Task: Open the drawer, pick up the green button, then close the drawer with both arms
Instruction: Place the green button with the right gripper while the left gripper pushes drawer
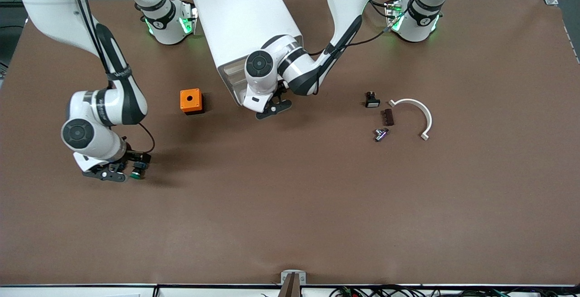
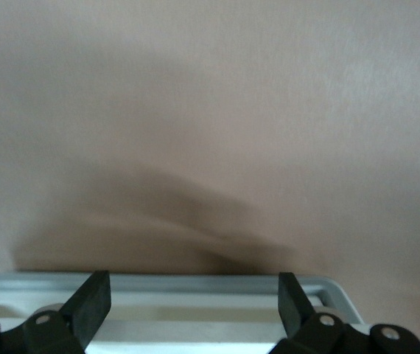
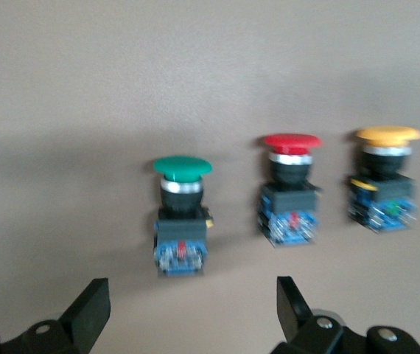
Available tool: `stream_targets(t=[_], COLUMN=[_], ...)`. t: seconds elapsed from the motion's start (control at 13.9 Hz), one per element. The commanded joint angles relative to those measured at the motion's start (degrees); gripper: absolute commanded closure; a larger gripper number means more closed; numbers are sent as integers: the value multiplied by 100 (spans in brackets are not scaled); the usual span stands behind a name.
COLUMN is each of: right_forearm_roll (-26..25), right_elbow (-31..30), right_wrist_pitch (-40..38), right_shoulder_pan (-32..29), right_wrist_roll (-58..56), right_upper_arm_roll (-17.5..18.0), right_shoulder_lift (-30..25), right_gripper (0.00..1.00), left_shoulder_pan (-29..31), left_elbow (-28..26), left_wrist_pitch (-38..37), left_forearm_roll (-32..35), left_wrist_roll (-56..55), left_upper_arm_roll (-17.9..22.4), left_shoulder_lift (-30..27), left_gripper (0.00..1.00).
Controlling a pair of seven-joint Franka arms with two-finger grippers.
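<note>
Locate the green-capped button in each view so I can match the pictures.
Front view: the green button sits on the table by the right gripper, toward the right arm's end.
Left wrist view: not in it.
Right wrist view: the green button ahead of the open fingers, beside a red-capped button.
Shared landmark: the brown table, in all three views.

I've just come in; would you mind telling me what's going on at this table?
The right hand is low over the brown table toward the right arm's end, fingers open, facing the small green-capped pushbutton, which it has not gripped. Red-capped and yellow-capped pushbuttons stand beside it. The left hand, also open, is at the lowest cream-white drawer of the big white cabinet.
</note>
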Motion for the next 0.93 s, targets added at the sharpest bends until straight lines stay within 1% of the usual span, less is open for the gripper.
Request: stream_targets(t=[0.0,0.14,0.29,0.36,0.43,0.58,0.65,0.86], right_forearm_roll=[-33,300,547,565,583,706,793,882], right_elbow=[373,1040,1848,2261,2517,2966,3081,3135], right_wrist_pitch=[-1391,-2568,-3667,-4143,-4461,-5015,-5139,-5167], right_shoulder_pan=[31,22,-4,-30,-109,-363,-478,-680], right_wrist_roll=[86,-80,-510,-695,-958,-1564,-1706,-1953], right_upper_arm_roll=[195,249,231,205,187,187,187,170], right_shoulder_lift=[-718,-886,-896,-904,-905,-992,-1071,-1361], right_gripper=[0,0,0,0,0,0,0,0], left_shoulder_pan=[-1,-2,-1,-1,-1,7,25,217], left_elbow=[-3,-12,-12,-3,-3,-12,-12,23], left_wrist_pitch=[-23,-14,-15,-14,-14,29,38,38], left_forearm_roll=[-408,-716,-962,-1112,-1209,-1420,-1412,-1324], left_wrist_roll=[-74,-57,-57,-22,-13,14,40,311], left_upper_arm_roll=[-68,-77,-77,-77,-77,-68,-68,37], left_shoulder_lift=[-9,-9,9,17,18,44,61,-17], left_gripper=[0,0,0,0,0,0,0,0])
